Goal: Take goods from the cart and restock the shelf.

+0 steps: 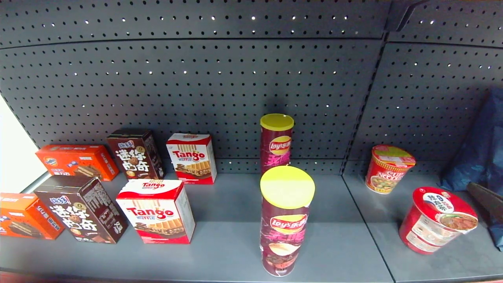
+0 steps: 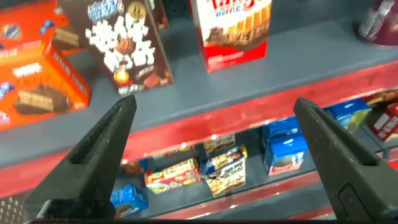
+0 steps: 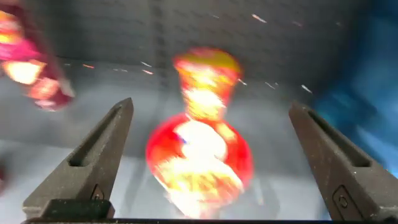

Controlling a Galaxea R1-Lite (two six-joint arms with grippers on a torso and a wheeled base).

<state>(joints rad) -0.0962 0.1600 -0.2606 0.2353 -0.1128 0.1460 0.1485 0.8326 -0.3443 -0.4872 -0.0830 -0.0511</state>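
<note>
Both grippers open at the shelf.
I see the left gripper (image 2: 214,104), fingers spread, before the shelf's (image 1: 228,251) front edge near a brown box (image 2: 124,43). The right gripper (image 3: 211,106), fingers also apart, faces the red noodle bowl (image 1: 436,220) standing on the shelf's right part.

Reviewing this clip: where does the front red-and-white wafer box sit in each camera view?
Head view: front wafer box in the front row of the shelf, between the brown cookie box and the front chip can.
Left wrist view: front wafer box on the shelf beyond the open left gripper, beside the brown cookie box.
Right wrist view: faces the red noodle bowl instead.
Shared landmark: the brown cookie box.
</note>
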